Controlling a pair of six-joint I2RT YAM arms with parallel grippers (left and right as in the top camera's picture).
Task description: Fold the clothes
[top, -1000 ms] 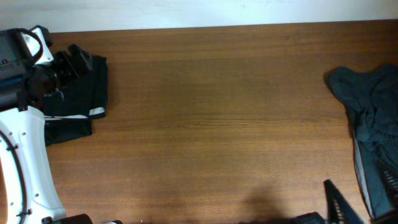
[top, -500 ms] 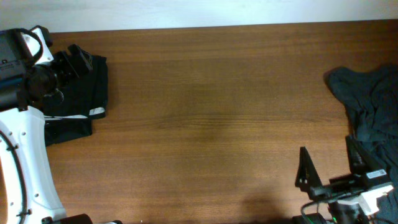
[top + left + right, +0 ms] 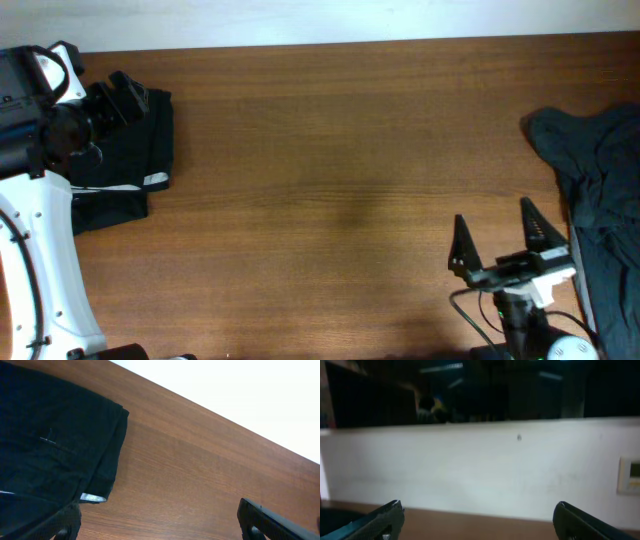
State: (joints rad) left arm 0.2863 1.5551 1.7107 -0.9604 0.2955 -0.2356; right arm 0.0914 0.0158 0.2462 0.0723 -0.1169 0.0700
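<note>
Folded dark garment (image 3: 135, 150) lies under left claw (image 3: 125, 95), spread wide, empty; that one looks done. Crumpled dark garment (image 3: 600, 170) sits just right of right claw (image 3: 495, 238), wide, empty, over desk (image 3: 330, 150). Not yet folded.

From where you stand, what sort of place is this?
Probably an indoor robotics lab or test room: a wooden table set against a plain pale wall, a white robot arm at its edge, and dark clothes lying on it.
</note>
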